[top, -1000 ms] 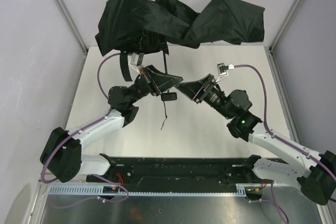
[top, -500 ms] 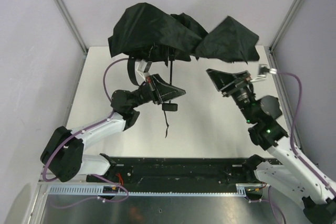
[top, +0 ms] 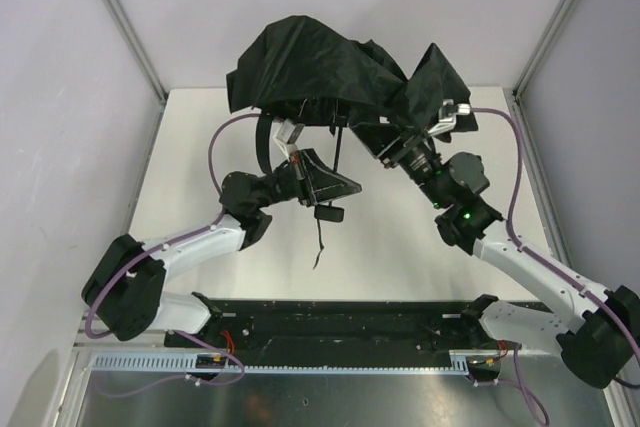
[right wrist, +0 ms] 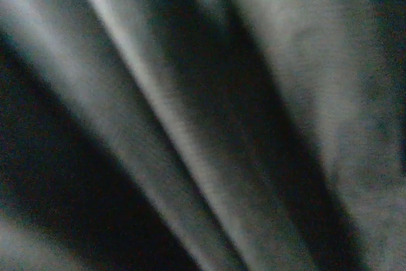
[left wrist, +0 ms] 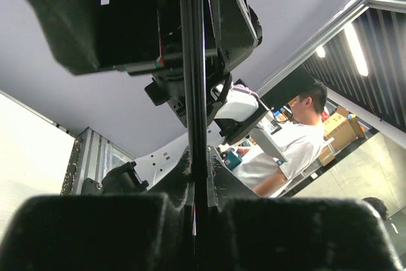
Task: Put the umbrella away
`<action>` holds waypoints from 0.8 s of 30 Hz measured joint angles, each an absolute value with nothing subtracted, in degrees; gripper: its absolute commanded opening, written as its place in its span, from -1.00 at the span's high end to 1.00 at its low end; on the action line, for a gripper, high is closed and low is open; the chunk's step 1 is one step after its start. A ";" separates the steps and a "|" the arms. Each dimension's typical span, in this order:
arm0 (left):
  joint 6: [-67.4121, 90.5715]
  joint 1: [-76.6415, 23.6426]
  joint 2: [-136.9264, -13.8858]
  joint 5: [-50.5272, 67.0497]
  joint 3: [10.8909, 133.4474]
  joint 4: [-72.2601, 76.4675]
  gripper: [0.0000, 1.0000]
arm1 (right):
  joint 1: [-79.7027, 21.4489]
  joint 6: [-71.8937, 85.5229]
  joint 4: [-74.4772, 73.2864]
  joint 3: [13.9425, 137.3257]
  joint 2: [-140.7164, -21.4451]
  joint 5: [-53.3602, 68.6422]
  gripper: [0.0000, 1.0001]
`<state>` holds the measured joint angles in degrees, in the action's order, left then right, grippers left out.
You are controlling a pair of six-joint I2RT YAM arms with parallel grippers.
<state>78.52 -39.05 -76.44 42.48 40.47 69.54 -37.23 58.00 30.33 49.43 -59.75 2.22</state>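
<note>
The left jaws are clamped on the thin shaft (left wrist: pixel 193 93) of the umbrella (top: pixel 320 72). Its handle (top: pixel 328 213) and strap (top: pixel 318 242) hang just below them, over the white surface (top: pixel 190 147). The black canopy droops above both jaws. The right jaws are buried in fabric folds (right wrist: pixel 190 125) that block that wrist view, so whether they are apart or together cannot be told.
</note>
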 measured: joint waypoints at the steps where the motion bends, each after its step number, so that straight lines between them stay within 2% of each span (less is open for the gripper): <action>1: 78.52 -39.16 -76.62 42.48 40.47 69.47 1.00 | -38.13 57.98 30.33 49.41 -60.75 2.20 -0.50; 6: 78.48 -39.97 -76.75 42.41 40.45 69.25 1.00 | -40.25 57.80 31.73 50.24 -61.84 1.78 -0.40; 24: 76.36 -41.32 -75.75 42.92 40.05 65.47 1.00 | -38.74 56.69 29.17 56.14 -64.49 5.13 -0.26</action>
<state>76.36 -41.32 -75.75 42.92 40.05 65.47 -38.74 56.69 29.17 56.14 -64.49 5.13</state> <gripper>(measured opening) 0.056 0.659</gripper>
